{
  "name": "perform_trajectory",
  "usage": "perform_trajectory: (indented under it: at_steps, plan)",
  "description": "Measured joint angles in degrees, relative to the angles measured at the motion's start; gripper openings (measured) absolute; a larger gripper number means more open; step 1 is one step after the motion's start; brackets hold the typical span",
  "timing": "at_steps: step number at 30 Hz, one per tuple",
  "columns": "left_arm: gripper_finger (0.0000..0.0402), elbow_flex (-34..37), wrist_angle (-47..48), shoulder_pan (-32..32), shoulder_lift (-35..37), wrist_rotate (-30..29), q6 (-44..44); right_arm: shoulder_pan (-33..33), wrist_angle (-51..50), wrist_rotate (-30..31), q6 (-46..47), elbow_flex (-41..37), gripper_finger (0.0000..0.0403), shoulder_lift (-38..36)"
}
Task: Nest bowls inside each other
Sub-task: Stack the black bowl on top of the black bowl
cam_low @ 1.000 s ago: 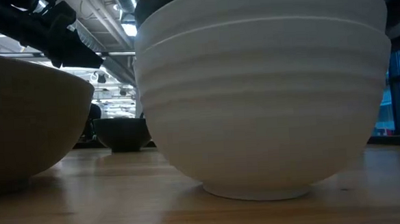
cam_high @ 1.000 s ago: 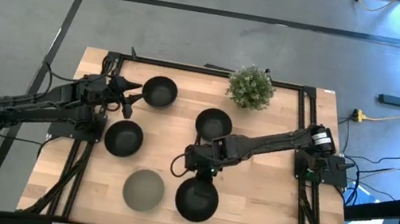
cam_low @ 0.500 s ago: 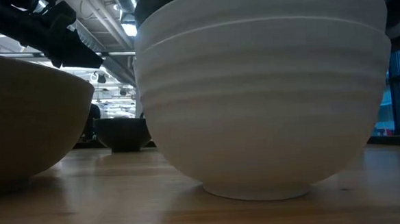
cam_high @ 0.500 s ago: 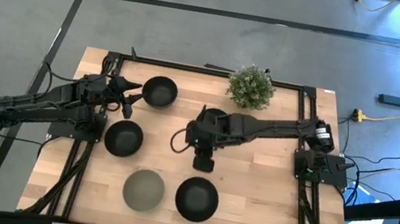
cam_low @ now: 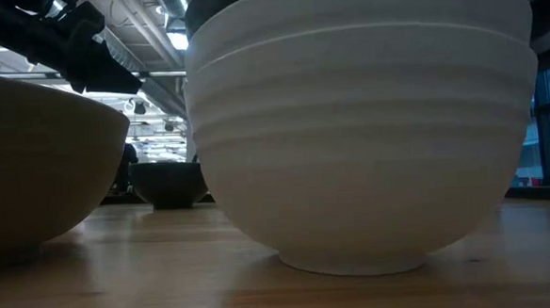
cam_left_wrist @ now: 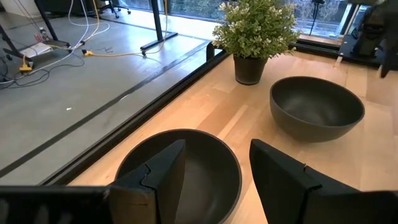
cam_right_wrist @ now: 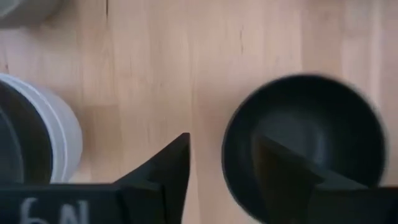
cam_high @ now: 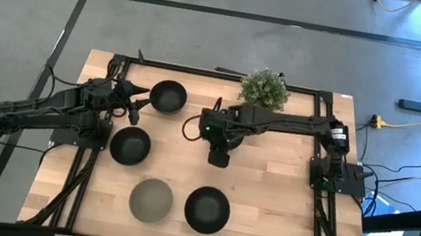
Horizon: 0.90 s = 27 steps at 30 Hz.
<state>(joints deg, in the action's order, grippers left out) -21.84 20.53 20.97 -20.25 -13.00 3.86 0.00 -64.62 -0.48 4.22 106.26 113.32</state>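
I am hovering my right gripper [cam_right_wrist: 217, 168], fingers apart and empty, above a black bowl [cam_right_wrist: 308, 140]; misjudging its rim risks skidding it across the tabletop [cam_right_wrist: 186, 62].

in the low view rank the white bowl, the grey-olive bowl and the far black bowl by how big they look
1. white bowl, largest.
2. grey-olive bowl, cut off by the frame edge.
3. black bowl, smallest.
Nearness to the camera drives this; true sizes can't be ranked here.
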Motion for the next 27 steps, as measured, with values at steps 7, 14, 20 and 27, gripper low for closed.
perform_trajectory:
  at_steps: [7,14,20,27]
  plan:
    - [0.0174,0.02,0.0,0.02,0.0,-1.52,-0.04,-3.02,2.9,-1.9,-1.89,-7.62,0.0257,0.01]
    - [0.0174,0.02,0.01,0.0,0.0,-3.59,-2.95,-3.53,8.08,-1.63,-5.23,-12.76,0.0275,0.07]
    - [0.0174,0.02,0.0,0.02,0.0,-4.52,-2.97,-3.55,12.29,-1.65,-5.35,-15.74,0.0275,0.04]
    - [0.0174,0.02,0.0,0.02,0.0,-4.54,-2.9,-3.2,14.71,-2.2,-5.88,-18.57,0.0271,0.04]
